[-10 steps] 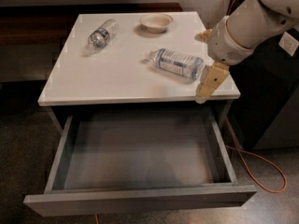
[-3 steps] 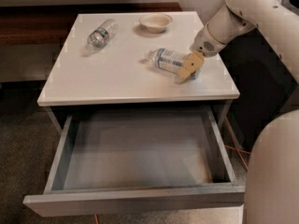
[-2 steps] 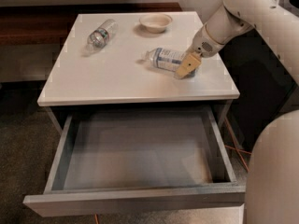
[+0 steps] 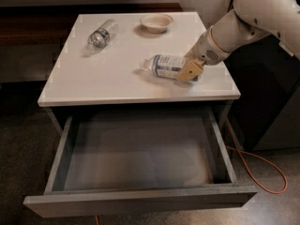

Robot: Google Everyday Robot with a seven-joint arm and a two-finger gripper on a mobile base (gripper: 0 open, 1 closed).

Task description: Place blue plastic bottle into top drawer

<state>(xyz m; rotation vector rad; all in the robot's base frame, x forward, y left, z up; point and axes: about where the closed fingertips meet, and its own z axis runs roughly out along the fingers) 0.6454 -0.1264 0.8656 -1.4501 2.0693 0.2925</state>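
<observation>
- The gripper (image 4: 190, 71) lies over the base end of the blue plastic bottle (image 4: 165, 66) and hides that end.
- The print on the bottle's label is too small to read.
- The arm (image 4: 253, 18), up and right of the bottle, is cut off by the top and right edges.
- The label of the slimmer bottle (image 4: 101, 34), far to its upper left, is unreadable.
- Below the bottle, the back of the top drawer (image 4: 140, 200) is lost in shadow under the cabinet top.
- The orange cable (image 4: 285, 182), low and to the right, disappears behind the drawer.

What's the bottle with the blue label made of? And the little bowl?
The blue plastic bottle looks like clear, glossy plastic: you can see through it beside the label. The bowl looks pale and matte, maybe ceramic or plastic; hard to tell. The tool, tan and dull, is at the bottle's end away from the cap.
</observation>
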